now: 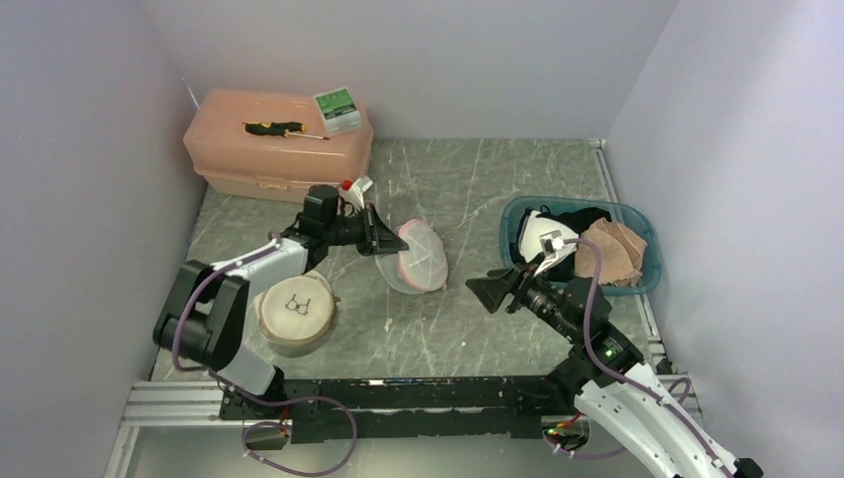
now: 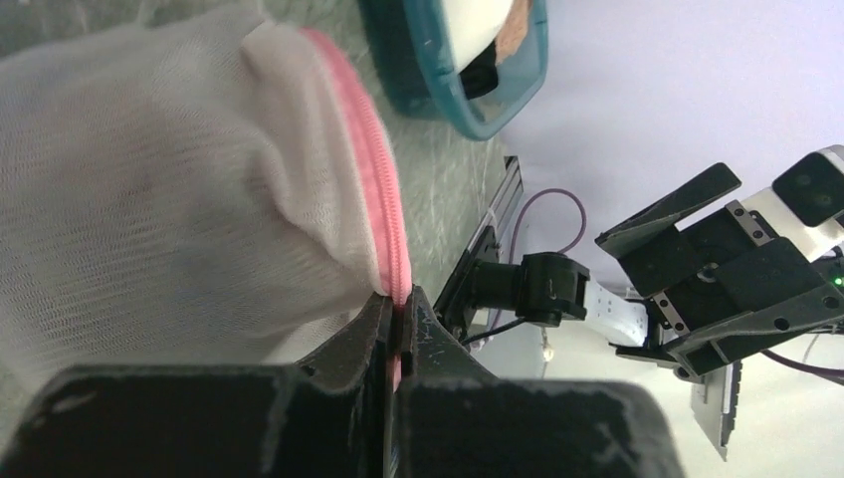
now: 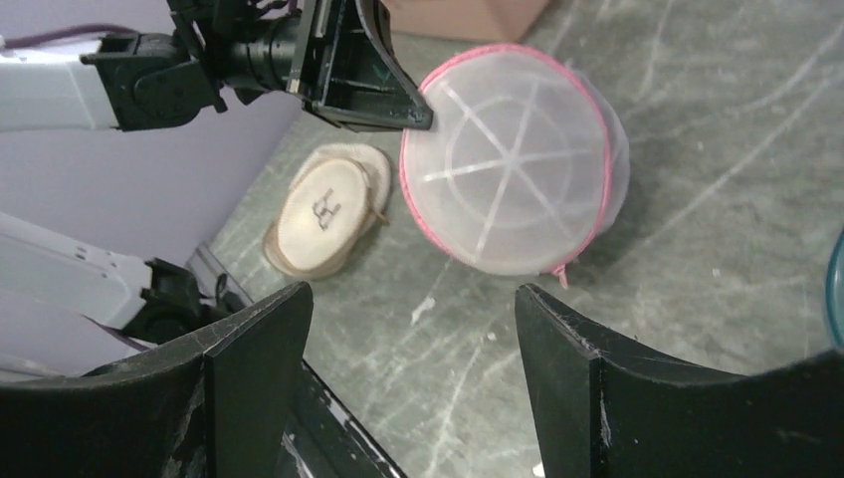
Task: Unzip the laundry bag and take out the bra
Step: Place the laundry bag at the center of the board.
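The round white laundry bag [image 1: 423, 261] lay in the middle of the grey surface [image 1: 478, 179]. The left end effector [image 1: 400, 245] was squeezed tight on the bag's pink zipper [image 2: 383, 189] edge, on the side nearest the big pink box [image 1: 269, 149]. The right end effector [image 3: 410, 294] had its fingers wide apart and held nothing, a little way from the bag and near the blue basket [image 1: 510, 224] of clothes [image 1: 612, 249].

Overhead from behind, wrist cameras close, sharing laundry bag [image 3: 518, 169]
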Motion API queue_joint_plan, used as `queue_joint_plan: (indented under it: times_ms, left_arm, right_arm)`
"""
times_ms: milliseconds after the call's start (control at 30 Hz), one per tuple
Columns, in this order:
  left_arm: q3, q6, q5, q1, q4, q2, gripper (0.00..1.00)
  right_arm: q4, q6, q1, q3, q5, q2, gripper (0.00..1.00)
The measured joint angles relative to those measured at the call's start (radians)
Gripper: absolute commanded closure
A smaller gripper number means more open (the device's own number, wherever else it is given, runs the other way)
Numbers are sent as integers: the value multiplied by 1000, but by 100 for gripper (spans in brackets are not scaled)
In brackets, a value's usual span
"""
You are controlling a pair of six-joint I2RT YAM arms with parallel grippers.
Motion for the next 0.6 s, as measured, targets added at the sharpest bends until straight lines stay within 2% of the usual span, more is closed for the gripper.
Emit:
queue_joint_plan:
  times_ms: [200,300,367,500,600]
  left_arm:
    - [-71,-41,15,1,105,105,97]
    - [-80,-14,-24,1,58,61,90]
    - [-79,16,-70,1,-4,-1,79]
    - [-74,88,-173,1,-138,-147,52]
    - [-72,124,-255,1,-238,-233,40]
  right_arm:
    - [-17,22,-1,-75,-5,54,25]
    - [-15,32,-1,-111,-29,93,25]
    - [-8,37,-1,-126,-46,118,26]
    - [38,47,-1,-131,-80,176,26]
    - [102,55,-1,-131,-101,238,27]
